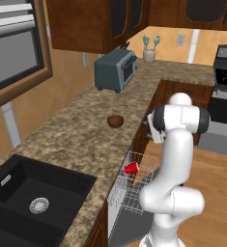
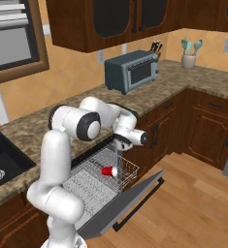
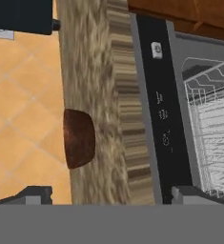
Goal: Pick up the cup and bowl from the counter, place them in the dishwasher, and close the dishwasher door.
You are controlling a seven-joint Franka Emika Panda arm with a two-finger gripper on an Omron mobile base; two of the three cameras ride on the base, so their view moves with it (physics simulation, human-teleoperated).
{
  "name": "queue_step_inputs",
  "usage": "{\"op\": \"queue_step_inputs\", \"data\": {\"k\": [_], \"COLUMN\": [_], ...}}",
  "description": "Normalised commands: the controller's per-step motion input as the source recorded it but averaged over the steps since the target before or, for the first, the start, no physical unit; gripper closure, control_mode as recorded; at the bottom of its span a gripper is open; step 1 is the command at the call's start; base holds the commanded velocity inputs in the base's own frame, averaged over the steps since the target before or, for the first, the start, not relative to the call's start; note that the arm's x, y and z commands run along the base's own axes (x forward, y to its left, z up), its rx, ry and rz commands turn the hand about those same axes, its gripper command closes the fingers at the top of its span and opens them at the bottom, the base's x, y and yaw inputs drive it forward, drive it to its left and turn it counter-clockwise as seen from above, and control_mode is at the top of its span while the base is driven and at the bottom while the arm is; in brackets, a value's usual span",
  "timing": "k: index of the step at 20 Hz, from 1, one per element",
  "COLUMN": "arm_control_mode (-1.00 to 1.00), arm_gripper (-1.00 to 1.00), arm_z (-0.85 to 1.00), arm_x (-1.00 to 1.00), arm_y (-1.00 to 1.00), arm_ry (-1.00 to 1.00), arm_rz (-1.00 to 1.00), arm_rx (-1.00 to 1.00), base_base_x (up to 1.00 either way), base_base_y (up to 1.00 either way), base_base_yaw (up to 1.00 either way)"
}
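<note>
Cup (image 1: 131, 168) already lies on its side in the white wire rack (image 2: 93, 181) of the dishwasher (image 1: 129, 193); door (image 2: 125, 206) is dropped open. Bowl (image 1: 115, 121) sits on the speckled granite table (image 1: 76, 125), set back from the front edge, above the open dishwasher. Fingers (image 3: 106, 195) are spread wide, nothing held, seen near the table's front edge with the bowl ahead.

Risks, as judged: bowl is shallow, round and smooth-walled, so a rim pinch could slip or push it toward the wall. Rack wires could be clipped on approach. The red tapered plastic cup, loose on its side, may roll when the door is closed.
</note>
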Motion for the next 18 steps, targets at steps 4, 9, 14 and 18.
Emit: {"op": "queue_step_inputs", "data": {"k": [4, 9, 14, 18], "arm_control_mode": [-1.00, -1.00, -1.00, -1.00], "arm_gripper": [-1.00, -1.00, -1.00, -1.00], "arm_z": [0.63, 0.51, 0.07, 0.00], "arm_x": [0.15, 0.10, 0.01, 0.01], "arm_y": [0.29, 0.34, 0.38, 0.40], "arm_ry": [-0.10, -0.05, 0.00, 0.01], "arm_rz": [0.11, 0.06, 0.00, 0.00], "arm_rx": [-0.13, -0.16, -0.23, -0.21], "base_base_x": [0.00, 0.00, 0.00, 0.00], "base_base_y": [0.00, 0.00, 0.00, 0.00], "base_base_yaw": [0.00, 0.00, 0.00, 0.00]}}
